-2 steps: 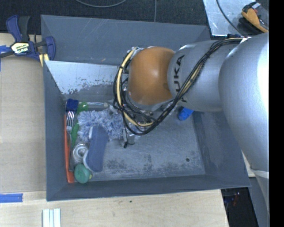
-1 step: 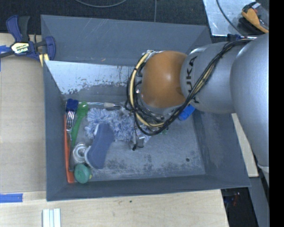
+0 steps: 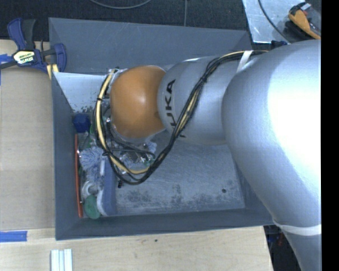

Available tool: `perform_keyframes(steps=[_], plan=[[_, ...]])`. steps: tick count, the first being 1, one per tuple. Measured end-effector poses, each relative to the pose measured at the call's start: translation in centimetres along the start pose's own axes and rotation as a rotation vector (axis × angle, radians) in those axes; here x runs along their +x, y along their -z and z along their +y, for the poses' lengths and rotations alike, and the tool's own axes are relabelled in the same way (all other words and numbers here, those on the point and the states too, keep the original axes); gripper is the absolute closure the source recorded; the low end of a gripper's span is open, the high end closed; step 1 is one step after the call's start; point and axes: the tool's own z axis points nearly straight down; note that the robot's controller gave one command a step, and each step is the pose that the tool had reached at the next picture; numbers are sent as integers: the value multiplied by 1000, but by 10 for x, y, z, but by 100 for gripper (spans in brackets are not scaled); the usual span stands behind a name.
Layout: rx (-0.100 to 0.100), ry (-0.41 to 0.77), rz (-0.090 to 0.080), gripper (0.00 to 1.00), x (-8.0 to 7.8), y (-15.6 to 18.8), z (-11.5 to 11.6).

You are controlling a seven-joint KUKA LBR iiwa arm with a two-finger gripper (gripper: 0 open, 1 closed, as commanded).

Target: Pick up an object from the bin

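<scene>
My gripper (image 3: 131, 149) reaches down at the bin's left side, its dark body showing just below the wrist. Right beside it on the left lies a pale blue-grey fuzzy thing (image 3: 92, 158). A small dark blue block (image 3: 81, 122) sits above that, near the left wall. A long blue-grey piece (image 3: 108, 188) runs down from under the gripper toward the front left corner. What lies directly under the gripper is hidden.
A thin red-orange stick (image 3: 78, 176) lies along the left wall, and a green rounded thing (image 3: 92, 208) sits in the front left corner. The bin floor to the right is bare grey metal. The arm covers the bin's upper right part.
</scene>
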Motion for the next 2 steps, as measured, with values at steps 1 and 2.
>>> perform_keyframes(steps=[1, 2], plan=[[6, -245, 0, 100, 9, 1, -53], [6, -245, 0, 100, 9, 1, -53]])
